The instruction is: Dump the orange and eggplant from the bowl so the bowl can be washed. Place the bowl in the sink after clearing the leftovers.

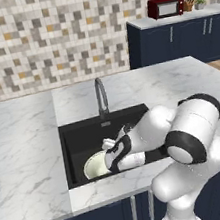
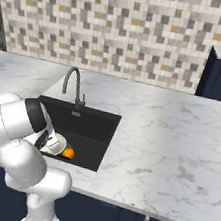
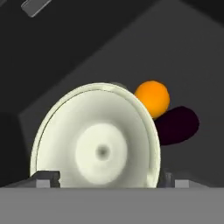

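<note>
The cream-white bowl [image 3: 100, 144] is down in the black sink [image 1: 86, 136], its hollow side facing the hand camera. It also shows in the base views [image 1: 95, 166] [image 2: 56, 144]. Just beyond its rim, the orange [image 3: 152, 97] [image 2: 69, 152] and the dark eggplant [image 3: 177, 124] lie side by side on the sink floor, outside the bowl. My gripper [image 3: 109, 179] [image 1: 112, 155] reaches into the basin, open. Its fingertips [image 3: 43, 178] are spread wide at either side of the bowl's near edge. Whether they touch the rim is unclear.
A grey gooseneck faucet [image 1: 101, 95] [image 2: 72, 83] rises at the back edge of the sink. White marble counter [image 1: 21, 142] surrounds the basin. A red microwave [image 1: 166, 7] sits on a far dark-blue cabinet at the right.
</note>
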